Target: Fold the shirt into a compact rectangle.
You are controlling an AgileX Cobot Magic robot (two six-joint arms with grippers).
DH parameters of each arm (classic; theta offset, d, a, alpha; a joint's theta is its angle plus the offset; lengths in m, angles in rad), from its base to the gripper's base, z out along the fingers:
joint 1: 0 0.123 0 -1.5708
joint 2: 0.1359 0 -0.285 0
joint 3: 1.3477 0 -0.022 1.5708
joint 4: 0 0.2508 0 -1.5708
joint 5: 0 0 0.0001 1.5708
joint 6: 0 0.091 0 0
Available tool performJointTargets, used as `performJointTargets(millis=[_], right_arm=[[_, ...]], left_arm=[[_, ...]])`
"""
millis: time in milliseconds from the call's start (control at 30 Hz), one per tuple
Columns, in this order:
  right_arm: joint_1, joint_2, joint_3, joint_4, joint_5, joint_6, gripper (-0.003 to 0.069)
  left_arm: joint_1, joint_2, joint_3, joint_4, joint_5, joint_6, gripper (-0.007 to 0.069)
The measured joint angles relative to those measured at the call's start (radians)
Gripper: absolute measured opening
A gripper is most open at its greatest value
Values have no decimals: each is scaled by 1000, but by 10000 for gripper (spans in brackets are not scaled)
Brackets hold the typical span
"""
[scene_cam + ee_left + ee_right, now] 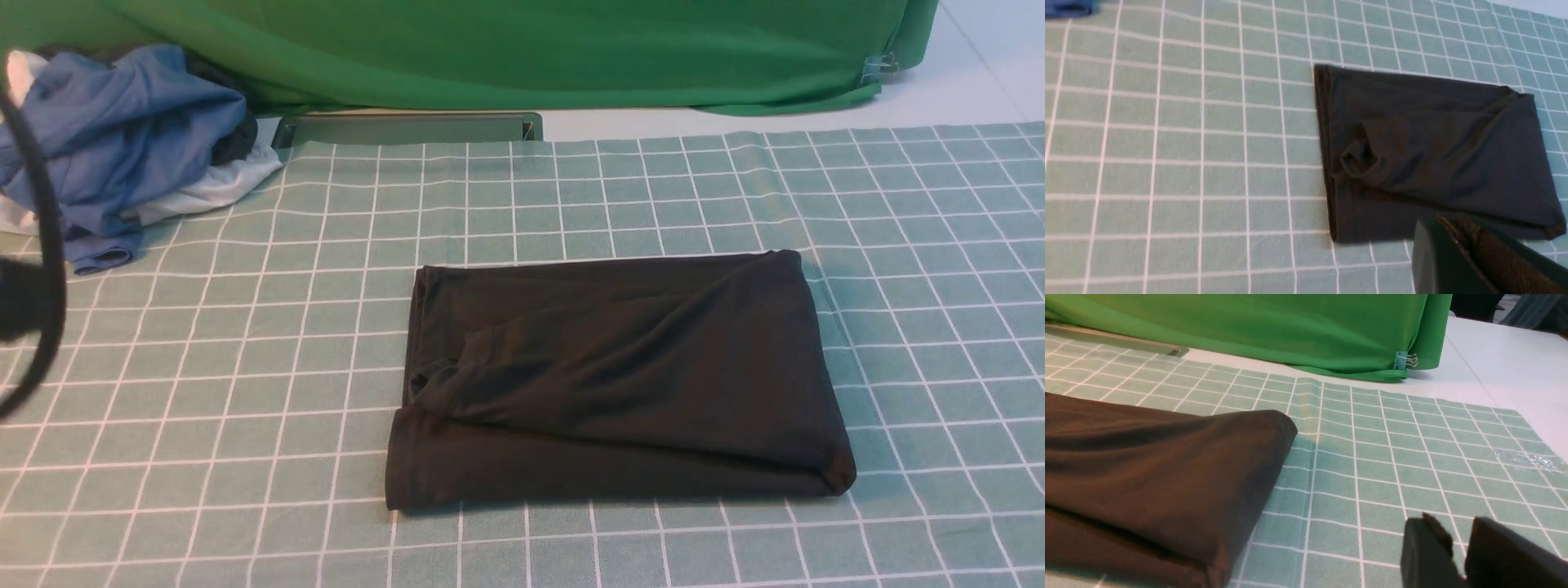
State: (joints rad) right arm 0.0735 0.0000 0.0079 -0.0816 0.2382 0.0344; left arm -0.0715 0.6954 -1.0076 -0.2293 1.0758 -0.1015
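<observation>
The black shirt point(620, 376) lies folded into a thick rectangle in the middle of the checked tablecloth point(204, 367), with a loose fold bulging on its left half. No print shows. In the left wrist view my left gripper point(1439, 220) hangs shut and empty just off the near edge of the shirt point(1433, 151). In the right wrist view my right gripper point(1457, 526) stands slightly open above bare cloth, with nothing between its fingers. It is to the side of the rounded corner of the shirt point(1159, 473) and apart from it.
A heap of blue and white clothes point(122, 139) lies at the back left. A big green cloth point(522, 49) hangs across the back, held by a clip point(1404, 360). A metal channel point(408, 128) lies under its hem. A black cable of my left arm point(37, 245) crosses the left edge.
</observation>
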Motion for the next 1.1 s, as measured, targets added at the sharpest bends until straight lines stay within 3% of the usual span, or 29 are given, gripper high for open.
performJointTargets(millis=[133,333,567,1100], right_arm=[[0,0,0,0,0,-86,199],[0,0,0,0,1,-80,207],[0,0,0,0,1,-79,216],[0,0,0,0,1,-79,232]], left_arm=[[0,-205,246,-8,-117,-33,16],[0,-406,485,-9,-301,-21,16],[0,-451,523,-10,-505,-16,16],[0,-451,523,13,-534,-2,16]])
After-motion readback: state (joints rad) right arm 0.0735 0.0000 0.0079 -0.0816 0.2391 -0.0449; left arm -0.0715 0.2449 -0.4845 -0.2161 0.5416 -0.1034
